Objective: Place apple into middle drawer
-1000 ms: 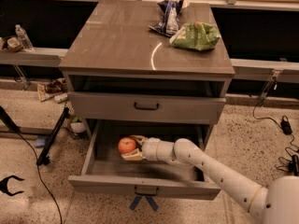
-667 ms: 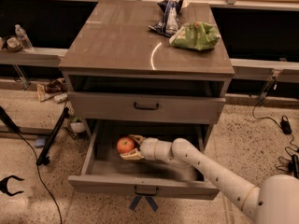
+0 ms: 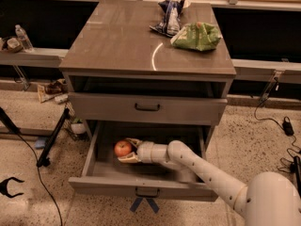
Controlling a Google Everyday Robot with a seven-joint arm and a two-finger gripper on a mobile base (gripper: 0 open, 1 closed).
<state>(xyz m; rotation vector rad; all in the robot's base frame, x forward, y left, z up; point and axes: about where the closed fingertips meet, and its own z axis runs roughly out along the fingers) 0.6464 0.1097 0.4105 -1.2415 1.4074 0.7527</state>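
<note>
The middle drawer (image 3: 146,185) is pulled open at the bottom of the grey cabinet, showing its plain grey tray. The red-orange apple (image 3: 122,148) is inside it, at the left, low over the tray floor. My gripper (image 3: 127,150) reaches into the drawer from the right, with its white arm crossing the drawer's right half. Its two tan fingers (image 3: 133,141) sit above and below the apple and are opening. Whether the apple touches the tray floor cannot be told.
A closed grey drawer front (image 3: 147,107) with a dark slot above it sits over the open drawer. On the cabinet top (image 3: 122,41) lie a green snack bag (image 3: 196,36) and a dark snack packet (image 3: 168,17). Cables and a black stand are on the floor at left.
The gripper has moved a little to the left inside the open drawer, carrying the apple with it.
</note>
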